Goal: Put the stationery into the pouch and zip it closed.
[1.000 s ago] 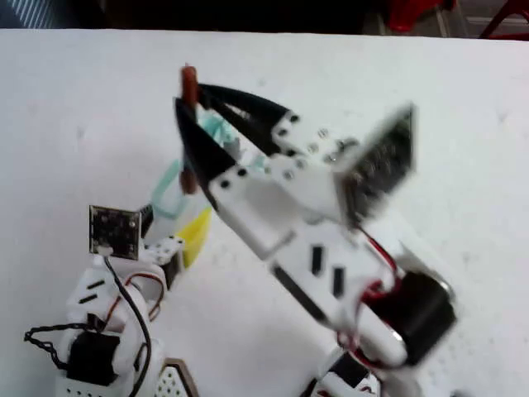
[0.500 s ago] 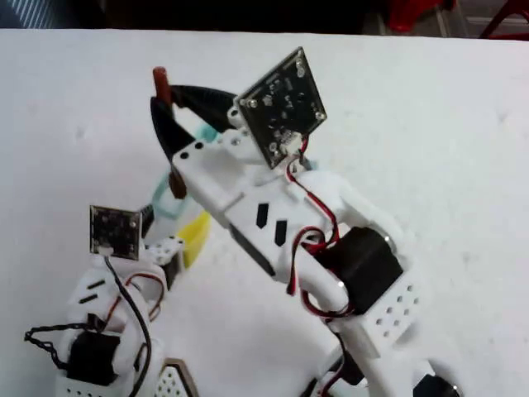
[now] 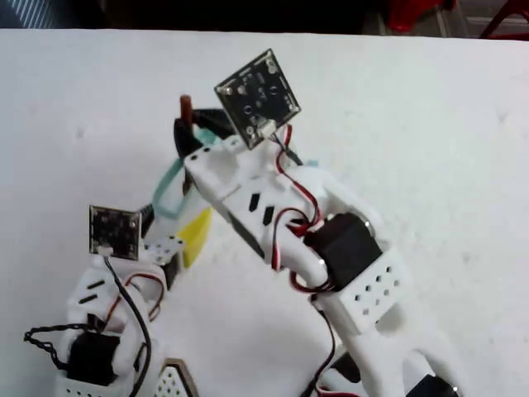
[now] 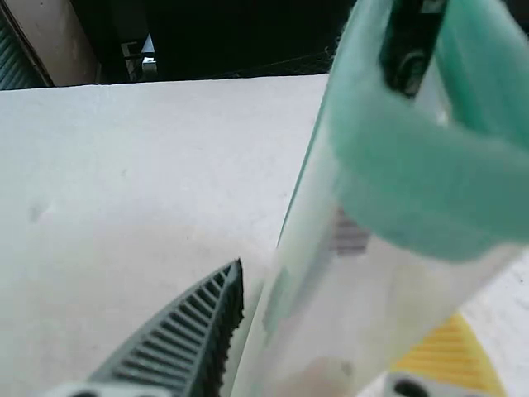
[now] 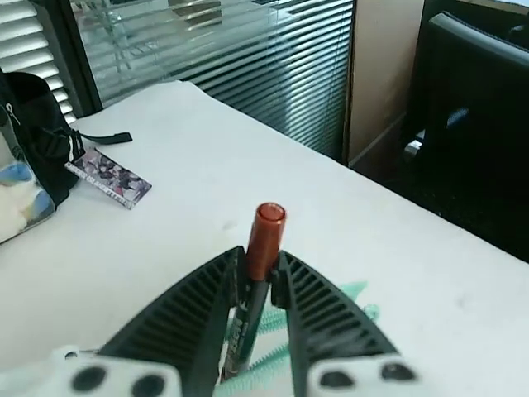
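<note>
Pen (image 5: 263,238) — red-capped, clamped in right hand (image 5: 260,260) over white table (image 5: 165,174); black bag (image 5: 33,124) on it, window blinds (image 5: 223,50) behind.

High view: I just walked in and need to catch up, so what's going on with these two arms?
The right gripper is shut on a marker with a brownish-red cap and hangs over a clear plastic pouch with a teal zip edge. The left gripper grips that pouch by its side and props it up on the white table. The marker is partly inside the pouch, and the zip is not closed.
</note>
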### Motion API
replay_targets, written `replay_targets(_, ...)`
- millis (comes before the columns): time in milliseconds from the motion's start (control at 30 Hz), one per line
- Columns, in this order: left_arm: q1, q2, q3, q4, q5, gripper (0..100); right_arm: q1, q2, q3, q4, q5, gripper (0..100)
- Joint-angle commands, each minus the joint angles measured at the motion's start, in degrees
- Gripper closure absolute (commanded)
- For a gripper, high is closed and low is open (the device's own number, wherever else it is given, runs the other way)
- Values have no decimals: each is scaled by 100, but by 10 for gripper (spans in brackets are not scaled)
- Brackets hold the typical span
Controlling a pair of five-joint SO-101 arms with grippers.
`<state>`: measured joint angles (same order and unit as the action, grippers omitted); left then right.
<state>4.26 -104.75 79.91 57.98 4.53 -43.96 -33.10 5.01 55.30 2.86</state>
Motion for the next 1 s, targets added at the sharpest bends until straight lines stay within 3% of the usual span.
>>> replay_targets(0, 13, -4, -290, 9, 26, 705, -84, -48, -62, 233, -62, 982)
replay_targets(333, 13, -4, -290, 9, 18, 705, -435, -48, -70, 321, -53, 964)
replay_targets(533, 13, -4, -290, 9, 18, 705, -444, -48, -70, 330, -62, 734)
replay_targets(800, 13, -4, -290, 9, 18, 705, -356, -154, -70, 330, -26, 782)
replay_targets(967, 13, -4, -290, 9, 18, 705, 303, -725, -79, 303, -44, 783)
